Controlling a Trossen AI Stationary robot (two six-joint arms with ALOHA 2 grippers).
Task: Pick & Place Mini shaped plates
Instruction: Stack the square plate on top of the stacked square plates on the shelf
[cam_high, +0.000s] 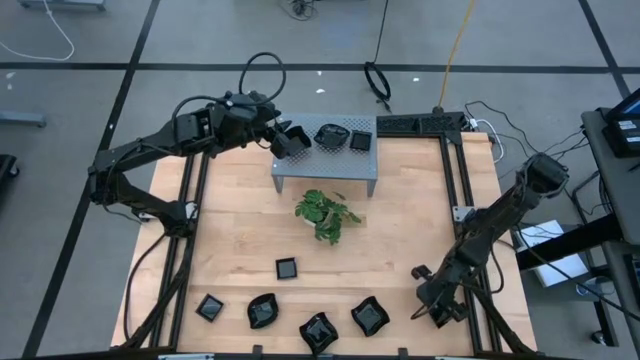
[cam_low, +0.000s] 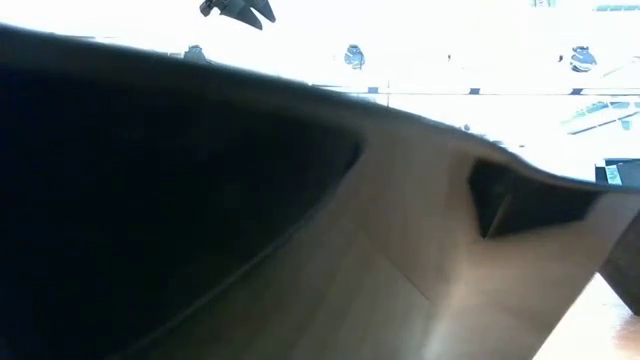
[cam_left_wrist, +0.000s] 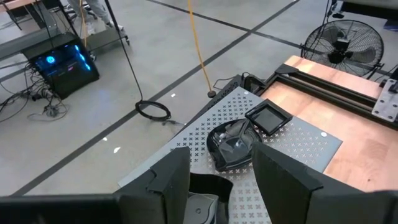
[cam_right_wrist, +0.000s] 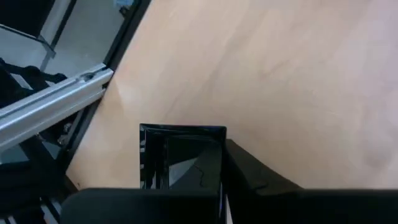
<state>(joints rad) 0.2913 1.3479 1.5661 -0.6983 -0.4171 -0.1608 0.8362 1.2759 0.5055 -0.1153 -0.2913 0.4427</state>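
The mini shaped plates looked light, stiff and slippery, best pinched across a raised rim; two, a wavy plate (cam_left_wrist: 231, 144) and a square plate (cam_left_wrist: 268, 117), sat on the grey perforated stand (cam_left_wrist: 298, 146) just ahead of the left gripper (cam_left_wrist: 221, 180), whose jaws stood wide apart with nothing between them; five more plates lay along the table's (cam_high: 240, 225) near edge, one a small square plate (cam_high: 287, 268); well away at the near right corner, the right gripper (cam_right_wrist: 221, 180) had its jaws together, seemingly nipping the edge of a square dish (cam_right_wrist: 180, 155), though I couldn't be sure.
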